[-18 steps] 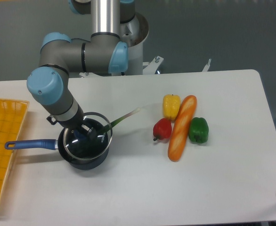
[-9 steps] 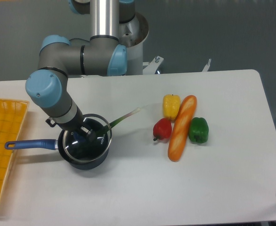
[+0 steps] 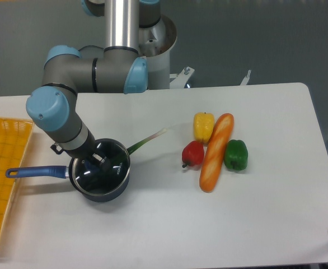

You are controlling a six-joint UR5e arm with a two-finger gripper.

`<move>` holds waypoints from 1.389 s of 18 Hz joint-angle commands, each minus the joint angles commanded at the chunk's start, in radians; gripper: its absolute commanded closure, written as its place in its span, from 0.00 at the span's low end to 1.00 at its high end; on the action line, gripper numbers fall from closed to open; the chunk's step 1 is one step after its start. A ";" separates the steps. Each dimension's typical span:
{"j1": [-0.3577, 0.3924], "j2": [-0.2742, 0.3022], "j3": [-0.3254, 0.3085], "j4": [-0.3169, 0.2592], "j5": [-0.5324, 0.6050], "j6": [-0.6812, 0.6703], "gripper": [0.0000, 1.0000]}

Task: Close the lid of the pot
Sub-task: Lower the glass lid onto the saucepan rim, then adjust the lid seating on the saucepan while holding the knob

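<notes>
Down at the left of the white tabletop (image 3: pixel 153 224), the small dark blue-black round saucepan (image 3: pixel 99 191) sits with its long blue straight handle pointing left toward the yellow mesh tray (image 3: pixel 1 168). Directly over its mouth lies the round transparent glass lid (image 3: pixel 118 162) with a thin silver rim, roughly level and nearly centred on the pot. The end effector (image 3: pixel 99 161) reaches down from the grey and light-blue arm onto the middle of the lid, where the knob would be; its fingers are hidden against the dark glass, so I cannot tell whether they are clamped or parted. A green leek (image 3: pixel 147 141) pokes out from inside the pot. Well apart to the right lie a yellow pepper (image 3: pixel 204 126), a red pepper (image 3: pixel 193 153), a long orange bread loaf (image 3: pixel 216 151) and a green pepper (image 3: pixel 235 154).
</notes>
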 joint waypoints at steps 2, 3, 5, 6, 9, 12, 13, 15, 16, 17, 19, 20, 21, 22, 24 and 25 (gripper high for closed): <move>-0.006 0.000 0.000 0.000 0.000 0.000 0.56; -0.011 -0.002 0.000 0.002 0.002 0.000 0.56; -0.012 -0.002 -0.002 0.000 0.009 0.000 0.56; -0.012 -0.002 -0.002 0.000 0.009 0.000 0.56; -0.012 -0.002 -0.003 0.000 0.009 0.002 0.56; -0.014 -0.002 -0.003 0.000 0.009 0.002 0.56; -0.014 -0.002 -0.003 0.000 0.009 0.002 0.56; -0.020 -0.003 -0.003 0.000 0.011 0.002 0.55; -0.020 -0.005 -0.003 0.000 0.011 0.002 0.55; -0.020 -0.005 -0.005 0.000 0.012 0.002 0.54; -0.023 -0.005 -0.005 0.000 0.017 0.002 0.54; -0.026 -0.005 -0.005 0.000 0.017 0.002 0.54; -0.026 -0.005 -0.005 0.000 0.017 0.002 0.53; -0.026 -0.005 -0.005 0.000 0.017 0.002 0.52; -0.026 -0.006 -0.005 0.002 0.017 0.002 0.50; -0.026 -0.006 -0.005 0.002 0.015 0.003 0.47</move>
